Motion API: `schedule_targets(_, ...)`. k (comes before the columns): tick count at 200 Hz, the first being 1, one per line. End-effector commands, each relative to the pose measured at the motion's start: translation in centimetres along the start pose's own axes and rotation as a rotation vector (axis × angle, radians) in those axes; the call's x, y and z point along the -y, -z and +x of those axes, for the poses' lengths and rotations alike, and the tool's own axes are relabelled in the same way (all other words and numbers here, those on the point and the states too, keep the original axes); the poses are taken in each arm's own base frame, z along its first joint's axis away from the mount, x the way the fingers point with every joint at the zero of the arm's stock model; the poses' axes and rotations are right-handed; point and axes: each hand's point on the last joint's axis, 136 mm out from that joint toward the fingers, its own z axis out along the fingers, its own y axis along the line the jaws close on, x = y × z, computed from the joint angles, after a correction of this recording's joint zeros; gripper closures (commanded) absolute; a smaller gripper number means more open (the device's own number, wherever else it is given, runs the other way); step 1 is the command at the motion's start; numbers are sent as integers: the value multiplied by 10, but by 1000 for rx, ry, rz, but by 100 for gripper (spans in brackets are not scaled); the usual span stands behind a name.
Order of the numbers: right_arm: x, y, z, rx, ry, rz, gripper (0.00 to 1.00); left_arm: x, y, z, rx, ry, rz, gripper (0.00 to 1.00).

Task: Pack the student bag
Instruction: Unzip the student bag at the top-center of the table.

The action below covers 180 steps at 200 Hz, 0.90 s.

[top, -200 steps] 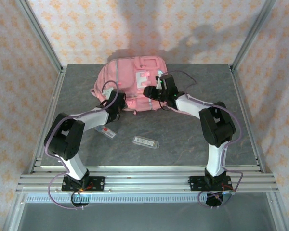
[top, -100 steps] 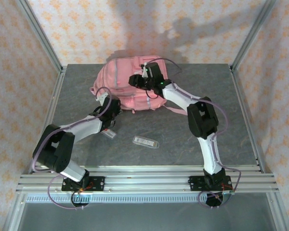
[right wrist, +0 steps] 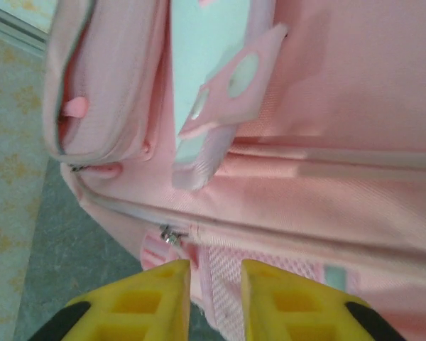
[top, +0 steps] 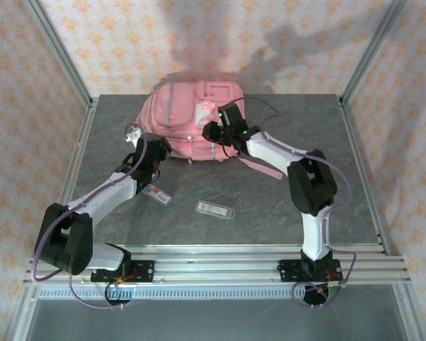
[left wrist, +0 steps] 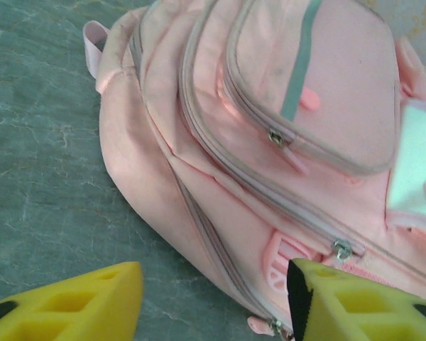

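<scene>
The student bag (top: 184, 114), a large pink backpack, lies at the back middle of the table. My left gripper (top: 158, 150) hovers at its lower left corner. In the left wrist view this gripper (left wrist: 213, 305) is open wide, its yellow fingers (left wrist: 78, 305) standing either side of the bag's (left wrist: 270, 106) zipped edge and bare table. My right gripper (top: 211, 133) hovers over the middle of the bag. In the right wrist view its jaws (right wrist: 216, 298) stand close together with the bag's (right wrist: 341, 142) pink mesh pocket edge showing between them, beside a zip pull (right wrist: 170, 236).
A small clear packet (top: 156, 194) and a flat rectangular case (top: 216, 209) lie on the grey table in front of the bag. A pink strap (top: 259, 165) trails off the bag to the right. Metal frame posts stand at the table's corners.
My left gripper has opened and drawn back left off the bag. My right gripper stayed over the bag and narrowed. The bag shifted slightly.
</scene>
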Motion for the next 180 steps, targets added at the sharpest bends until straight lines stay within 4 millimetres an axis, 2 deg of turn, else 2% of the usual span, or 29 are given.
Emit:
schedule_targets(1, -33, 45, -37, 145, 28, -65, 66, 5, -4, -14, -7, -6, 14, 39)
schedule_targets(14, -41, 46, -38, 138, 32, -96, 62, 5, -6, -18, -11, 2, 10, 38)
schedule_targets(28, -50, 35, -40, 111, 34, -126, 60, 5, -6, -20, -15, 17, 8, 37)
schedule_targets(45, -58, 14, -41, 69, 28, -158, 56, 3, -3, -18, -17, 38, 18, 33)
schedule_targets(67, -68, -13, -45, 31, 6, -199, 54, -3, 3, -11, -26, 60, 30, 32)
schedule_targets(86, -67, -42, -47, 7, -13, -195, 54, -10, 6, -3, -39, 67, 24, 32)
schedule_targets(129, -46, -98, -36, -63, -81, -136, 54, -23, 7, 4, -50, 69, 9, 32)
schedule_targets(149, -33, -110, -30, -77, -126, -71, 55, -23, 6, 5, -56, 72, 11, 32)
schedule_targets(180, -2, -113, -22, -47, -156, 104, 54, -20, 3, 6, -59, 82, 26, 32)
